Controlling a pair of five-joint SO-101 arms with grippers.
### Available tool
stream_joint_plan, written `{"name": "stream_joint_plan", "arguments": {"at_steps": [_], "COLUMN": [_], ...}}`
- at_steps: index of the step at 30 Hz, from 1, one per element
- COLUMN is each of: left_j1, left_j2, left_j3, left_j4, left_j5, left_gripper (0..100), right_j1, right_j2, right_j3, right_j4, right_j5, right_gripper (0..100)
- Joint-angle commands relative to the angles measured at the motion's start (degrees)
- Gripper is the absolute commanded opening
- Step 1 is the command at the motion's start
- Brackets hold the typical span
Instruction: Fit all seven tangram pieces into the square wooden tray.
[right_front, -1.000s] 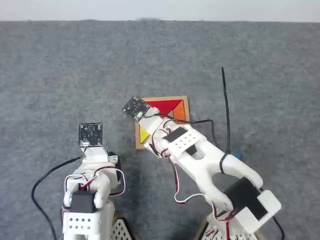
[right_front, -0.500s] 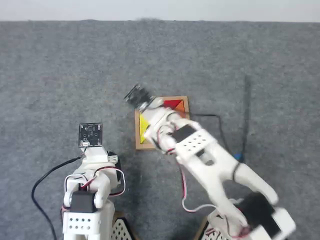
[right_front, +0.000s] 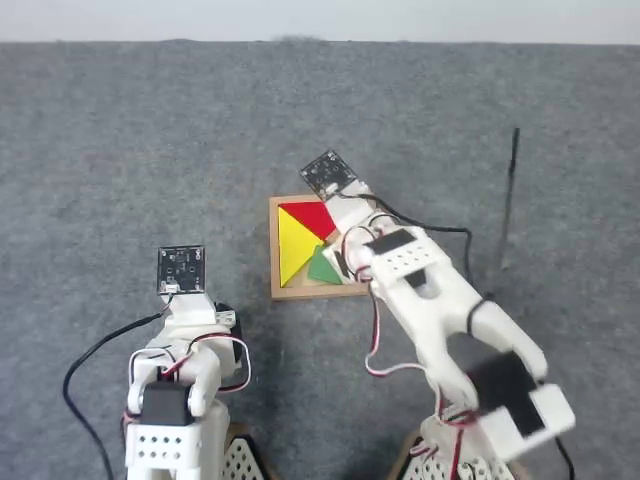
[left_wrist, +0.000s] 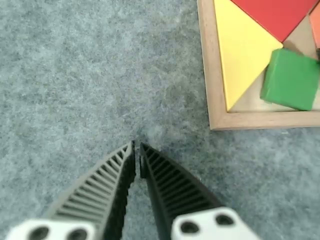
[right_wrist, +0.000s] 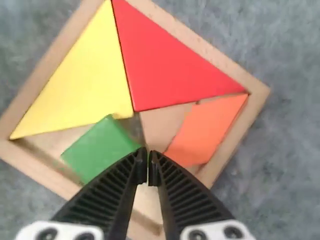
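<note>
The square wooden tray lies mid-table on grey felt. Inside it a yellow triangle fills the left side, a red triangle the far side, and a green square lies askew near the front. In the right wrist view the tray also holds an orange piece, with bare wood at its centre. My right gripper hangs shut and empty over the tray's middle, between the green square and the orange piece. My left gripper is shut over bare felt, short of the tray's corner.
A black cable stands up to the right of the tray. The right arm covers the tray's right half from above. The left arm sits at the front left. Open grey felt stretches all around.
The right arm has swung rightward across the tray, uncovering the yellow, red and green pieces. The black cable shifted right with it. The left arm has kept still.
</note>
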Motion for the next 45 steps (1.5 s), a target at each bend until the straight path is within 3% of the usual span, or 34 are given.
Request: {"name": "stream_joint_plan", "arguments": {"at_steps": [1, 14, 24, 31, 45], "left_j1": [-0.4, -0.4, -0.4, -0.4, -0.4], "left_j2": [-1.1, -1.1, -1.1, -1.1, -1.1], "left_j3": [-0.7, -0.7, -0.7, -0.7, -0.7], "left_j4": [0.1, 0.1, 0.1, 0.1, 0.1], "left_j5": [-0.6, -0.6, -0.6, -0.6, -0.6], "left_gripper": [1, 1, 1, 1, 1], "right_j1": [0.5, -0.6, -5.7, -13.4, -14.3], "right_j2": [2.8, -1.9, -7.6, -9.3, 0.7], "right_j3": [-4.5, -3.6, 0.7, 0.8, 0.5], "right_j4": [2.4, 6.2, 5.2, 2.1, 1.0], "right_j5": [1.4, -1.7, -1.3, -1.2, 1.9], "right_gripper": [0.7, 0.7, 0.7, 0.7, 0.7]}}
